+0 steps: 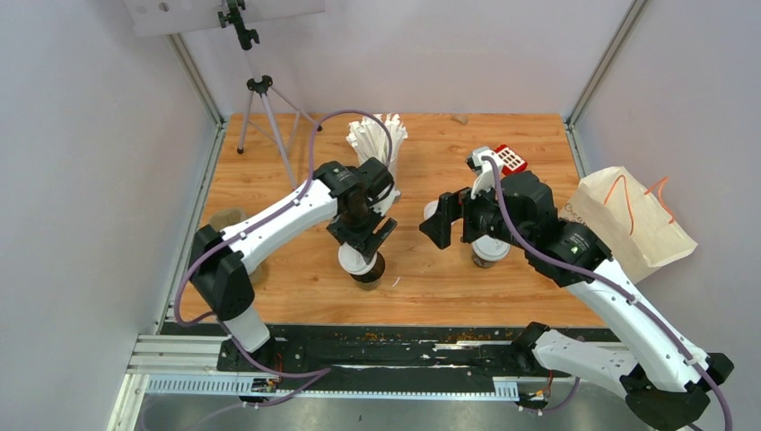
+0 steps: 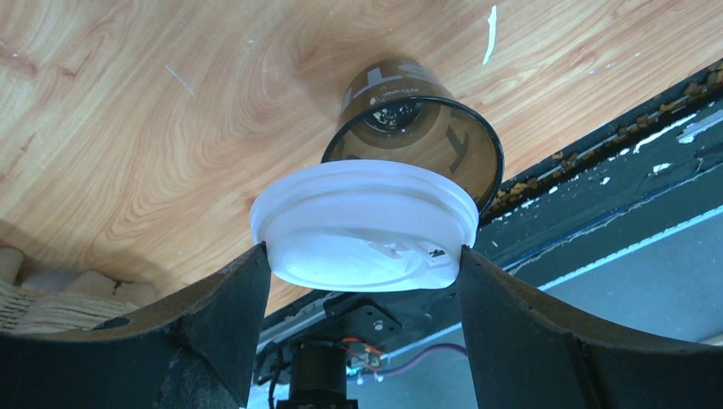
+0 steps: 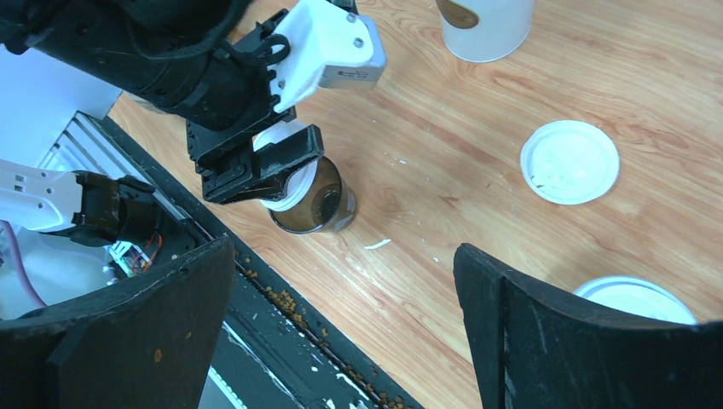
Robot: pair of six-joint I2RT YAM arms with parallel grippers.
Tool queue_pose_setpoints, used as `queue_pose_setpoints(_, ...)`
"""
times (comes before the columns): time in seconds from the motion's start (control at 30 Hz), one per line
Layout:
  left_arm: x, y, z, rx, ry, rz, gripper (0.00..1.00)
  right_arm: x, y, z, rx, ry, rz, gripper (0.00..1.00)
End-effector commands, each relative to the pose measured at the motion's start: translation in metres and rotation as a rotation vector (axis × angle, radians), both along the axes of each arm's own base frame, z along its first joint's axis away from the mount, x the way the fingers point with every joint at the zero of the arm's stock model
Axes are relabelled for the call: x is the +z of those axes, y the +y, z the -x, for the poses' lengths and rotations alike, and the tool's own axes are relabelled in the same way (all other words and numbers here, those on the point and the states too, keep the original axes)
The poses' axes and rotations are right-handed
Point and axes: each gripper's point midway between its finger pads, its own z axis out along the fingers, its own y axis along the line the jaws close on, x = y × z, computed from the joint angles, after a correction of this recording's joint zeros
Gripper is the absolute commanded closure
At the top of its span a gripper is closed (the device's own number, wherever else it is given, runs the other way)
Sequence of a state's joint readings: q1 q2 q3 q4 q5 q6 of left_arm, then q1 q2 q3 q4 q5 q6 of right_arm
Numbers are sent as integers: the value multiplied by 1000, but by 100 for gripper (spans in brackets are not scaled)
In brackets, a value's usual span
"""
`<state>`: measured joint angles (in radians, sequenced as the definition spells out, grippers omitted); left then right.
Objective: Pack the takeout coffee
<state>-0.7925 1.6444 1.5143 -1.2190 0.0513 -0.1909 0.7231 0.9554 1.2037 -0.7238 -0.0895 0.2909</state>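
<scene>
An uncovered dark brown cup stands near the table's front edge, also visible in the top view and the right wrist view. My left gripper is shut on a round white lid, with a finger on each side of its rim. It holds the lid tilted just above the cup's near rim. A second white lid lies flat on the table. Another lidded cup is partly hidden under my right arm. My right gripper hovers open and empty to the right of the uncovered cup.
A white cup of paper-wrapped sticks stands at the back. A brown paper bag lies at the right edge. A beige pulp carrier sits at the left. A red-and-white item lies behind my right arm, and a tripod stands at the back left.
</scene>
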Motion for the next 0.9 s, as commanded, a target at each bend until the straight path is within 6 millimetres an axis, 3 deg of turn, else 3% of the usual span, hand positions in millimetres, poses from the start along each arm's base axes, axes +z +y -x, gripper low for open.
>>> queue_pose_setpoints(0.0, 1, -7, 1, -58, 23, -53, 19, 23, -13, 0, -13, -97, 15, 0)
queue_pose_setpoints(0.3, -4, -18, -4, -123, 64, -106, 18, 22, -14, 6, -2, -90, 4, 0)
queue_pose_setpoints(0.63, -11, -20, 6, -153, 110, -131, 17, 20, -9, 2, 4, -89, -3, 0)
queue_pose_setpoints(0.87, -15, -31, 9, -181, 118, -132, 17, 15, -6, 1, 7, -77, -1, 0)
